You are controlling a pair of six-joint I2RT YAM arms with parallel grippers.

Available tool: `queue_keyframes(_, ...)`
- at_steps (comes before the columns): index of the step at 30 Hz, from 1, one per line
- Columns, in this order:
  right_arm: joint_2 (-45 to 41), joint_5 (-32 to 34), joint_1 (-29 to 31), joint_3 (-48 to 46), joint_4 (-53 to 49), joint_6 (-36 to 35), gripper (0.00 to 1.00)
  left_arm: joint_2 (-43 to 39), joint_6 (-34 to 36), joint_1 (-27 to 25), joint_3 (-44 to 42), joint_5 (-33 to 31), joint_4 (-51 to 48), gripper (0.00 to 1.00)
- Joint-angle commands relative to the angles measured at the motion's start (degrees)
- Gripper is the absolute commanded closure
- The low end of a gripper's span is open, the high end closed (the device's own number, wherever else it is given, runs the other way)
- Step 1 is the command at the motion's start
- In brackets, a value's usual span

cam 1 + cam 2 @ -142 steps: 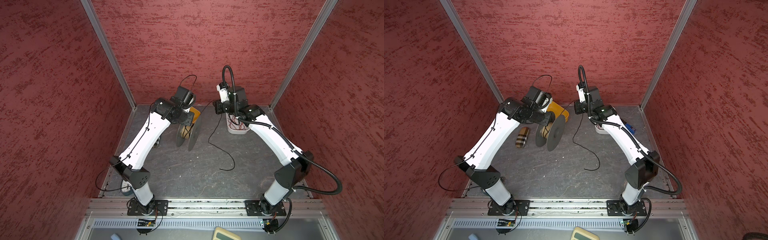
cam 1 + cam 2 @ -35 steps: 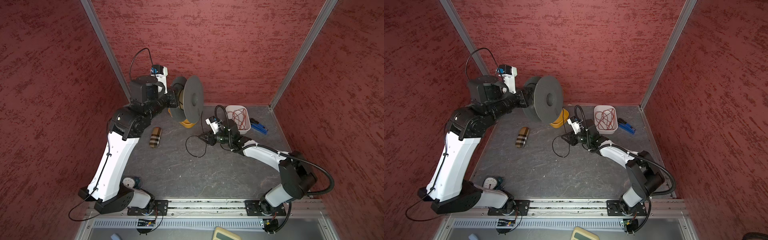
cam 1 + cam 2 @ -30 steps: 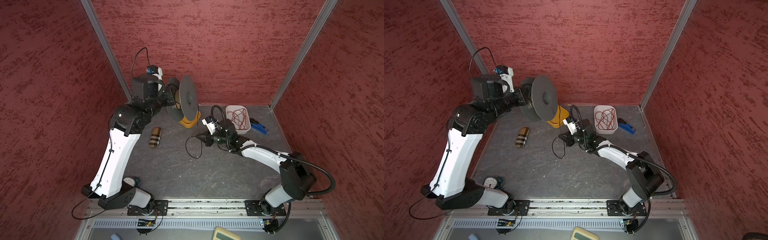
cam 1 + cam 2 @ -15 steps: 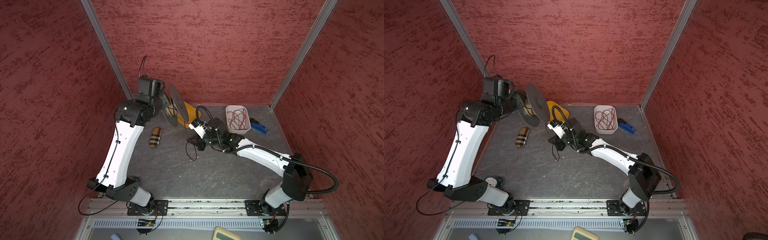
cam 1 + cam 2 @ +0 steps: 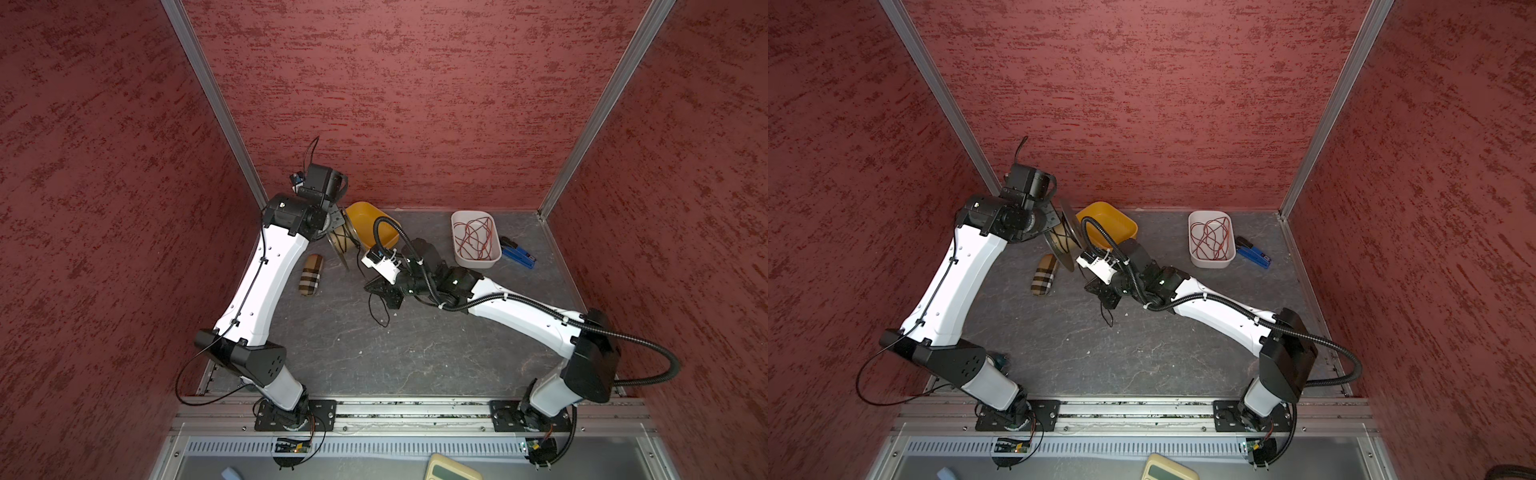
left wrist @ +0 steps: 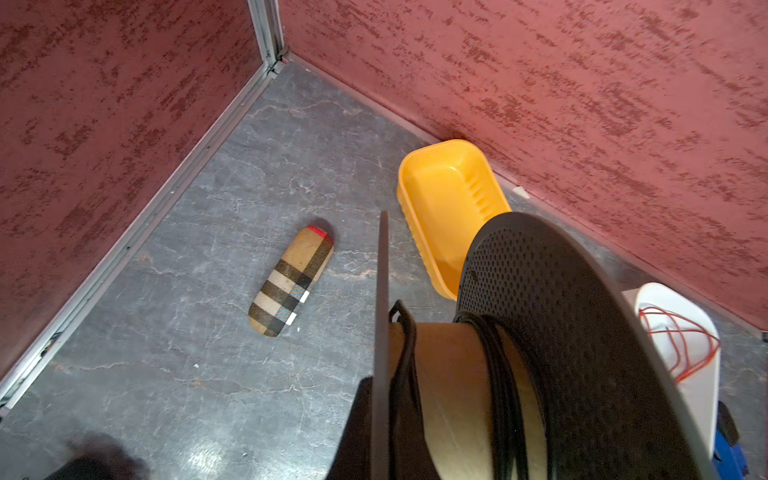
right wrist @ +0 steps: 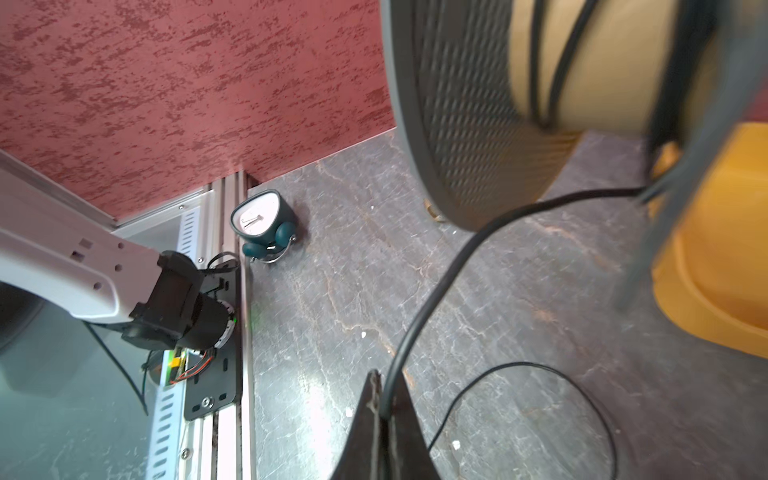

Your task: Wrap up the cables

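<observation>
A grey spool with a tan core hangs tilted at the back left, by the yellow bin. My left gripper is shut on one of its flanges. The cable, a thin black wire, lies in a few turns round the core. From the spool the cable runs to my right gripper, which is shut on it just in front of the spool. A loose tail of the cable curls on the floor below that gripper.
A yellow bin stands behind the spool. A white tray with red wires and a blue tool are at the back right. A plaid case lies at the left, and a small clock stands near the front rail.
My left arm has moved the spool to the left, well above the floor by the yellow bin. My right gripper has moved left with the cable, close to the spool.
</observation>
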Motion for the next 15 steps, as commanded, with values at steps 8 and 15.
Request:
queue_keyframes(8, -7.51, 27.98, 0.71, -1.45, 6.68, -1.03, 1.00, 2.94, 1.08, -1.80, 1.47, -4.67, -6.61, 1.00)
queue_keyframes(15, -6.23, 33.62, 0.71, -0.37, 8.79, -1.38, 1.00, 5.50, 5.67, -3.52, 3.20, 1.88, -9.22, 1.00)
